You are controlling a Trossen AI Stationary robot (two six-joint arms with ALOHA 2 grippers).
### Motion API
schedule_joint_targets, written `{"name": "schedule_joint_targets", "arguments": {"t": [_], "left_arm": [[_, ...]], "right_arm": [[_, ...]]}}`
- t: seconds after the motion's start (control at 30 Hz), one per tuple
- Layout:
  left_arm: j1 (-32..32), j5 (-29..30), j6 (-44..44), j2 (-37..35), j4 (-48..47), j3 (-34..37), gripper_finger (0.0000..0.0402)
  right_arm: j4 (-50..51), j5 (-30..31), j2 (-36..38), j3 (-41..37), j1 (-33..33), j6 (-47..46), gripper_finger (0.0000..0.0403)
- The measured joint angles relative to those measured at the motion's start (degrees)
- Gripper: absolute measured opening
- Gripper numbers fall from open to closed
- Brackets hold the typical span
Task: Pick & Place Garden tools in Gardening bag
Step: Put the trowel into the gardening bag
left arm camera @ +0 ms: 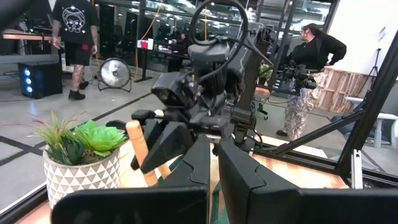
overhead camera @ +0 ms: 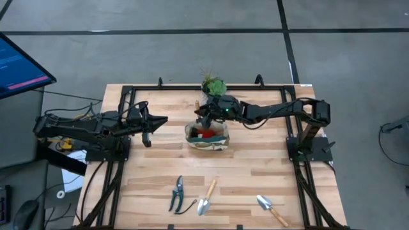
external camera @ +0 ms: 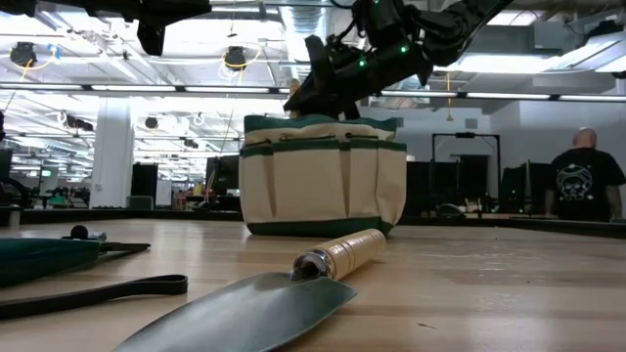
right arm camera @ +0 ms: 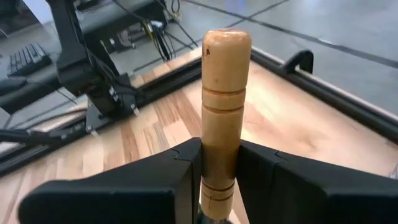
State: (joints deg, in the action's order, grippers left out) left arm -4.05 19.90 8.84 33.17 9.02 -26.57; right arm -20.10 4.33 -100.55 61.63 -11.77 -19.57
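The beige gardening bag (overhead camera: 208,136) with dark green trim stands mid-table, a red item (overhead camera: 206,133) inside it; it also shows in the low view (external camera: 323,181). My right gripper (overhead camera: 206,119) hovers over the bag's far left part, shut on a tool's light wooden handle (right arm camera: 225,93). The tool's metal end is hidden. My left gripper (overhead camera: 163,120) is shut and empty, in the air left of the bag. Dark-handled pruning shears (overhead camera: 177,193), a trowel (overhead camera: 206,198) and another wooden-handled tool (overhead camera: 271,207) lie flat near the near edge. My right gripper pinches the wooden handle between its two fingers (right arm camera: 186,168), low on the handle near its metal collar (right arm camera: 214,196). The fingers lie across the handle. The handle's rounded free end (right arm camera: 227,43) sticks out past them. It slants over the bag (left arm camera: 138,149), its lower end hidden.
A white patterned pot with a green plant (overhead camera: 214,86) stands just behind the bag, close to my right gripper. Black frame rails (overhead camera: 128,96) run along the table's edges. Bare wood lies left and right of the bag. People stand in the room beyond.
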Motion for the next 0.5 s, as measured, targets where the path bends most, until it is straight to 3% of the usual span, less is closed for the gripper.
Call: {"name": "schedule_joint_targets", "arguments": {"t": [0.5], "left_arm": [[0.0, 0.0, 0.0, 0.0, 0.0, 0.0, 0.0002]], "right_arm": [[-0.2, -1.3, 0.0, 0.0, -0.4, 0.7, 0.0062]]}}
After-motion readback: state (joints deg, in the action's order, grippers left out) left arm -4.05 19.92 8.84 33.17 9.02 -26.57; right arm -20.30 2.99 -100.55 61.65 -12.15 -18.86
